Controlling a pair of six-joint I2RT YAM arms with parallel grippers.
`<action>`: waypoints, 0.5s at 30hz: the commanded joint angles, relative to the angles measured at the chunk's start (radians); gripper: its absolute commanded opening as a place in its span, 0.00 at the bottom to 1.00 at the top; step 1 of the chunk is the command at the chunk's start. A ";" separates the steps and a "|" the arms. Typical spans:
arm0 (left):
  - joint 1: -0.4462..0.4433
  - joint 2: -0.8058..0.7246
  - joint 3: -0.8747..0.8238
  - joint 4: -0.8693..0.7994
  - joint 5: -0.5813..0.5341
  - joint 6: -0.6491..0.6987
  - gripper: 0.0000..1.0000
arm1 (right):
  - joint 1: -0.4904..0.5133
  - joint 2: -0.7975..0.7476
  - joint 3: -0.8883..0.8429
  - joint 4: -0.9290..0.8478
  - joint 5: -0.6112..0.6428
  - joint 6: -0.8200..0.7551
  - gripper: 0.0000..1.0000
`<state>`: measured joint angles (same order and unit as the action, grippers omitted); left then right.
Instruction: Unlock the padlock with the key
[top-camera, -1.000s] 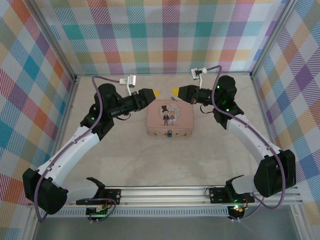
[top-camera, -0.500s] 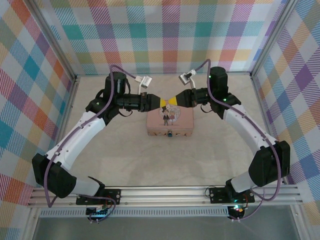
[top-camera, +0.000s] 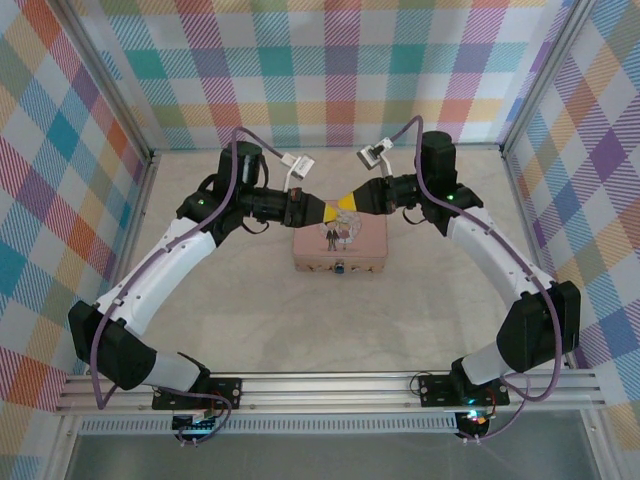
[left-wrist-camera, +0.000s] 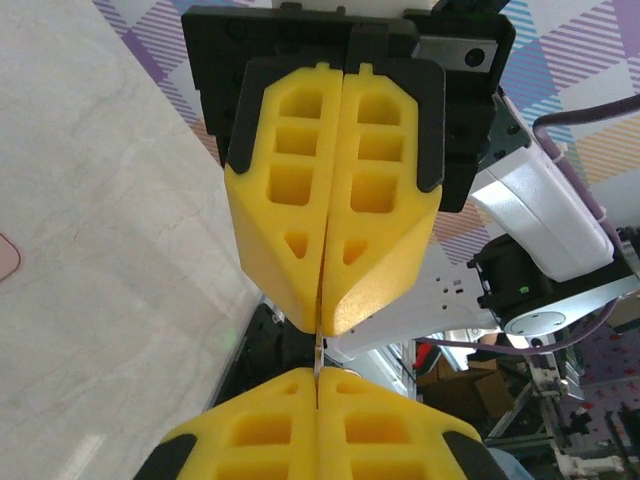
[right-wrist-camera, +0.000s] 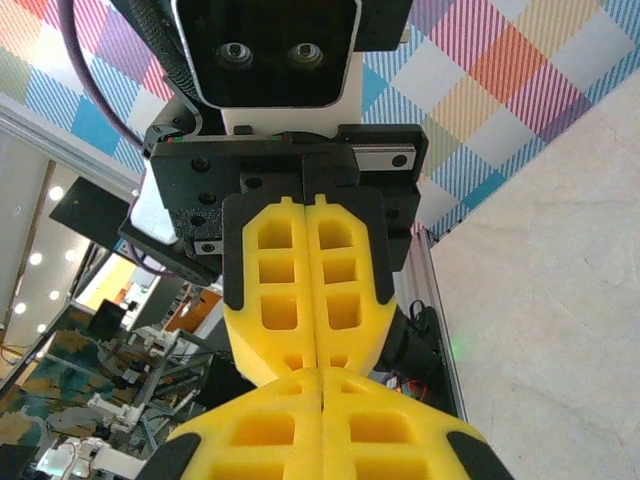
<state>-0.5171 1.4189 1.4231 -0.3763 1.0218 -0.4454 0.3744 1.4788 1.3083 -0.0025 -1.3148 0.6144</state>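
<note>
Above the pink tin (top-camera: 352, 250), left pincer (top-camera: 327, 211) and right pincer (top-camera: 347, 202), both closed, nearly touch tips.

I work in a robotics lab, inside a small test cell. My table (top-camera: 250, 300) is pale and stone-patterned, fenced by panels of pastel plaid (top-camera: 340, 70), with a slotted aluminium rail (top-camera: 330, 385) along its near edge. Past the panels lies a cluttered room: cardboard boxes (left-wrist-camera: 450, 375), metal-framed rigs (right-wrist-camera: 100, 430) and ceiling lights (right-wrist-camera: 35, 258).
</note>
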 joint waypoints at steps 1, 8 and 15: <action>-0.011 0.008 0.028 -0.014 0.021 0.015 0.04 | 0.011 0.009 0.035 -0.014 -0.042 -0.037 0.00; 0.000 -0.001 0.043 -0.047 -0.001 0.033 0.14 | 0.012 0.014 0.041 -0.046 -0.053 -0.064 0.00; -0.004 0.005 0.033 -0.017 0.020 0.017 0.00 | 0.014 0.017 0.045 -0.031 -0.042 -0.047 0.00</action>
<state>-0.5186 1.4204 1.4353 -0.4088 1.0210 -0.4294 0.3805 1.4902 1.3182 -0.0402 -1.3365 0.5858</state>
